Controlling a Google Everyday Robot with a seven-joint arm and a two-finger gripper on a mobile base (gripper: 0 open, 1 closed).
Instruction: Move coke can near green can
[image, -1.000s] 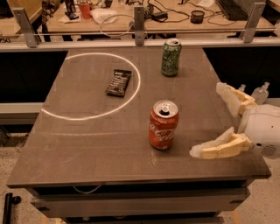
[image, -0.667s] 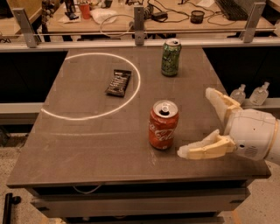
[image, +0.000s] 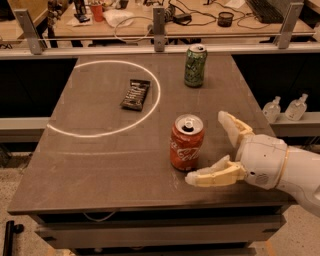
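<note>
The coke can (image: 186, 143) is red with white script and a silver top. It stands upright near the front middle of the dark table (image: 100, 160). The green can (image: 195, 65) stands upright at the table's far edge, well behind the coke can. My gripper (image: 206, 148) comes in from the right at table height. It is open, with one cream finger (image: 214, 175) in front of the coke can's base and the other (image: 233, 128) to the can's right. The can sits at the mouth of the fingers, and no touch shows.
A dark snack bar (image: 135, 94) lies inside a white chalk circle (image: 75, 131) on the table's left half. A railing (image: 159, 30) and a cluttered desk stand behind the table. Two small clear bottles (image: 285, 108) sit on a ledge to the right.
My gripper has moved left across the table toward the coke can, staying open. The cans and the snack bar have not moved.
</note>
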